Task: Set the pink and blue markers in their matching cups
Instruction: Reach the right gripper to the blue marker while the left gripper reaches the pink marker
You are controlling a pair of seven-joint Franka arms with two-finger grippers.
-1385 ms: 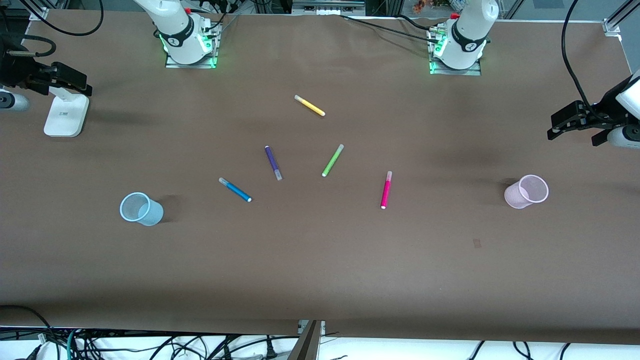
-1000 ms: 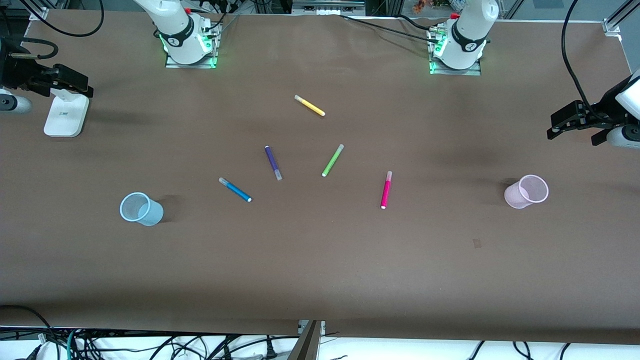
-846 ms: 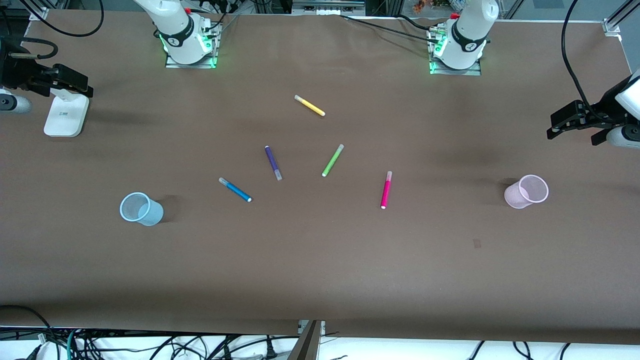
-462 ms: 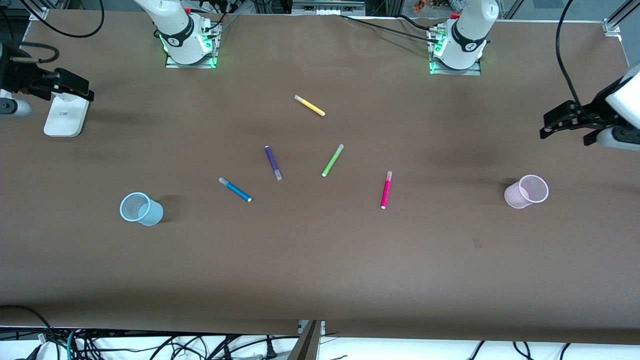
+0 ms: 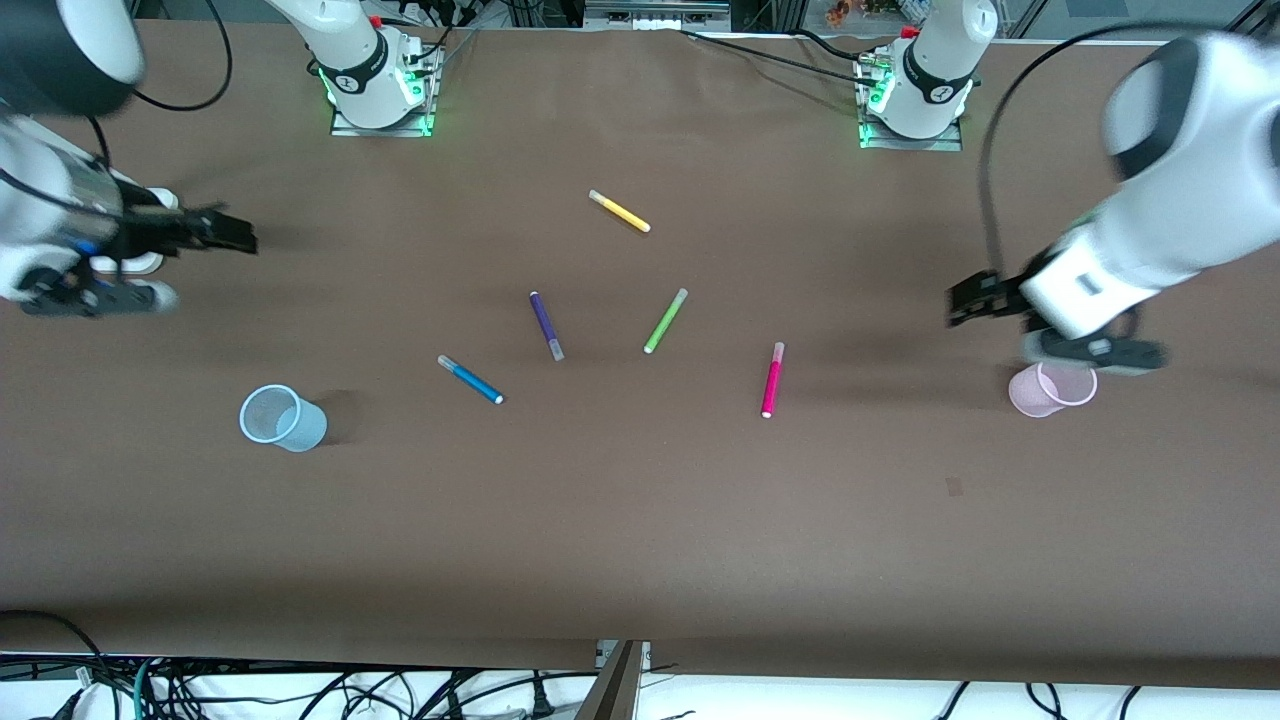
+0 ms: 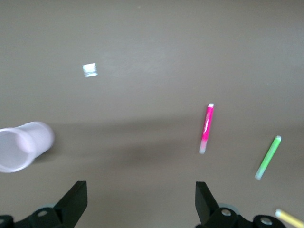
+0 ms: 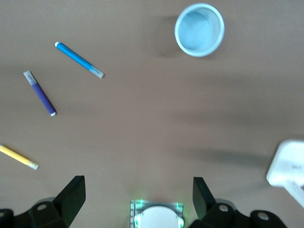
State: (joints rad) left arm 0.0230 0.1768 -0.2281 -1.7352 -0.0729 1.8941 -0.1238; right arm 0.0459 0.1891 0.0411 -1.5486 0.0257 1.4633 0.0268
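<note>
I am holding my left gripper [image 5: 968, 300], spread wide, above the worktop [image 5: 640, 520] beside the pink cup [image 5: 1040, 395], and my right gripper [image 5: 230, 236], also spread, above the worktop's other end.

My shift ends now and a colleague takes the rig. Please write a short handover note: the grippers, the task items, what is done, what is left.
Left gripper: open, holds nothing, over bare table beside the pink cup.
Right gripper: open, holds nothing, over the table at the right arm's end.
Pink marker and blue marker lie flat mid-table among the purple pen, green pen and yellow pen.
Blue cup stands upright toward the right arm's end.
Done: nothing; both cups hold no marker.
Left: pick each marker and drop it in its matching cup.
</note>
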